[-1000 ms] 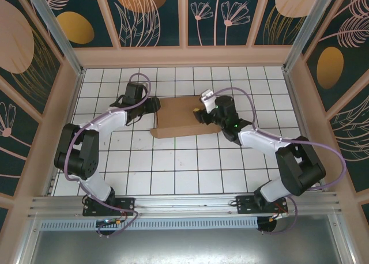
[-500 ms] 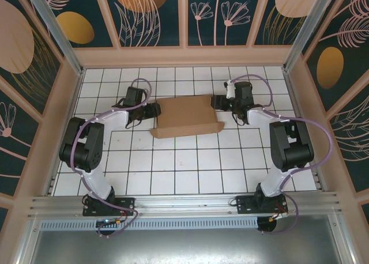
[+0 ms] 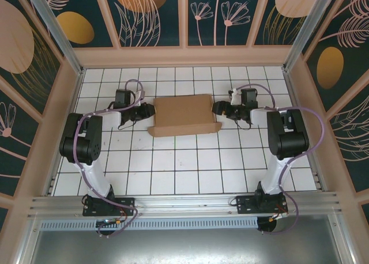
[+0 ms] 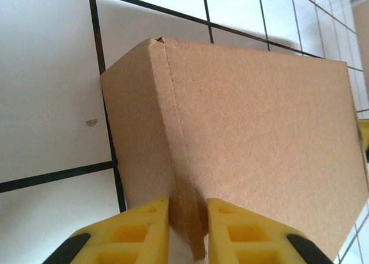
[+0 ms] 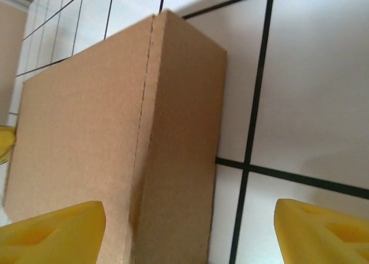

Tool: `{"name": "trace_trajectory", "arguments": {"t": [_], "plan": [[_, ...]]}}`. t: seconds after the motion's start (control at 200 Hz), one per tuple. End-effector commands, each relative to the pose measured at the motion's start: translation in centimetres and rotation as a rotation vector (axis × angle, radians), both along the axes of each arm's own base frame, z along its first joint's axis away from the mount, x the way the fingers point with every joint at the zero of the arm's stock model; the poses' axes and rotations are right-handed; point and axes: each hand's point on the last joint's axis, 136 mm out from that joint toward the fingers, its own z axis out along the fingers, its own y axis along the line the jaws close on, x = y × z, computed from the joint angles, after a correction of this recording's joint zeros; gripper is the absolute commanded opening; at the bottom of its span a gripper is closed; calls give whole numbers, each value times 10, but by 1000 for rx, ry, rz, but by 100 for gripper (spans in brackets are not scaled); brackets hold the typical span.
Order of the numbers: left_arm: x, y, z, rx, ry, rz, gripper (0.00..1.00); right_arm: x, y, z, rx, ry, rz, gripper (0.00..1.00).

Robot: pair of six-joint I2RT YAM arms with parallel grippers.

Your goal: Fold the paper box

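Note:
The paper box [image 3: 184, 115] is a plain brown shallow box lying closed and flat on the white tiled floor, with a narrow lip along its near side. My left gripper [image 3: 151, 110] is at the box's left end. In the left wrist view its yellow fingers [image 4: 138, 229] stand close together, and that gripper [image 4: 188, 202] is pinching a cardboard edge of the box [image 4: 259, 120]. My right gripper [image 3: 218, 108] is at the box's right end. In the right wrist view this gripper [image 5: 190, 209] is open wide, straddling the side wall of the box [image 5: 81, 131], one finger over the lid and one over the tiles.
Low wooden walls [image 3: 184, 56] ring the tiled floor [image 3: 184, 166] on the far side, left and right. A metal rail [image 3: 184, 203] with both arm bases runs along the near edge. Free tiles lie between the box and the rail.
The right gripper has come off the box top, moved out to its right end and opened wider. The left gripper has settled at the left end and closed on the cardboard edge.

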Motion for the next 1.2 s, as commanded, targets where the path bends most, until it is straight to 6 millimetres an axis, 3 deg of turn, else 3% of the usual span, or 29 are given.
{"name": "trace_trajectory", "arguments": {"t": [0.0,0.385,0.646,0.811,0.906,1.046,1.196], "plan": [[-17,11,-32,-16,107,-5,19,-2,14,8,113,22,62,78],[-22,28,-60,-44,185,20,17,-10,28,8,247,93,120,83],[-21,26,-59,-58,182,16,16,-33,72,-1,323,180,245,84],[-20,26,-58,-65,179,18,16,-41,89,7,379,188,265,79],[-16,26,-51,-71,161,24,21,-35,85,15,417,187,209,66],[-5,34,-25,-32,90,73,41,-30,72,24,454,191,132,46],[10,61,22,96,-67,216,58,-32,63,28,447,200,72,42]]}}
